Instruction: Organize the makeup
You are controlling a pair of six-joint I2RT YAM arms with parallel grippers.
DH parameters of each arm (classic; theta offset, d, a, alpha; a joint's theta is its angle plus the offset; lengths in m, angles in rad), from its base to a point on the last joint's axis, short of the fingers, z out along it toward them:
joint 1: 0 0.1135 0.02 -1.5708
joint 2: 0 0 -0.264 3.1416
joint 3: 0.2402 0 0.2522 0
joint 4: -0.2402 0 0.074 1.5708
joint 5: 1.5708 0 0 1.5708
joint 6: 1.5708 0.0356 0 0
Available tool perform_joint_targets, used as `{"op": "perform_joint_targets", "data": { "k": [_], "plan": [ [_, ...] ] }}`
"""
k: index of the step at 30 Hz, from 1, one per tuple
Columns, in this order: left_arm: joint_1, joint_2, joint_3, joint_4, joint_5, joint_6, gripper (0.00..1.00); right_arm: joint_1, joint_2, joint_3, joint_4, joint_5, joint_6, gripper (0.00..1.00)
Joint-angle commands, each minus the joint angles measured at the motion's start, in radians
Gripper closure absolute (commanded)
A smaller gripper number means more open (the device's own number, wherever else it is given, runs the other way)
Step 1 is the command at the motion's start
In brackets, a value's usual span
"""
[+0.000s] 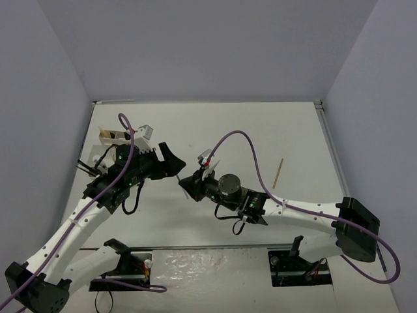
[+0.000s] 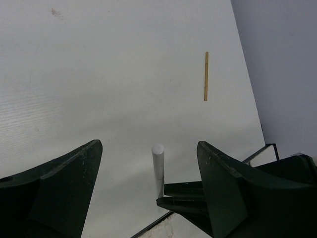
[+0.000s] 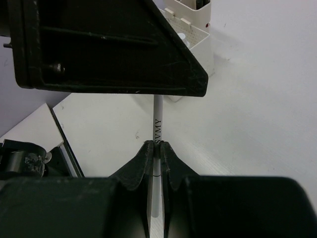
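White pencil [image 3: 158, 124], lettered along its barrel, sits pinched in the right claw [image 3: 154, 147], whose jaws are together on it. It is held up off the bench [image 1: 260, 130], about midway between the two arms. Our left claw [image 2: 148, 147] stands apart, with the pencil's free end between its jaws and touching neither, as far as we can see.

We read this as a hand-over. To do it well, we should:
- centre the barrel between the left jaws
- take hold further along than the very tip
- close squarely, so the pencil is not levered sideways against the right grip
- have the right claw let go only once the left one has it firmly

From there the tray [image 1: 120, 137], behind the left arm, is the likely place for it. A tan stick [image 1: 278, 173] lies alone on the bench's right side, well apart, and is not yet put away.
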Motion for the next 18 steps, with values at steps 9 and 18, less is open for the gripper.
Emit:
{"op": "perform_joint_targets", "data": {
  "k": [9, 18],
  "plan": [
    [-0.046, -0.029, 0.062, 0.104, -0.043, -0.016, 0.97, 0.008, -0.025, 0.009, 0.121, 0.026, -0.021, 1.0],
    [-0.06, -0.076, 0.037, 0.092, -0.159, 0.074, 1.0, 0.009, -0.053, 0.021, 0.082, 0.052, -0.02, 0.38]
  ]
}}
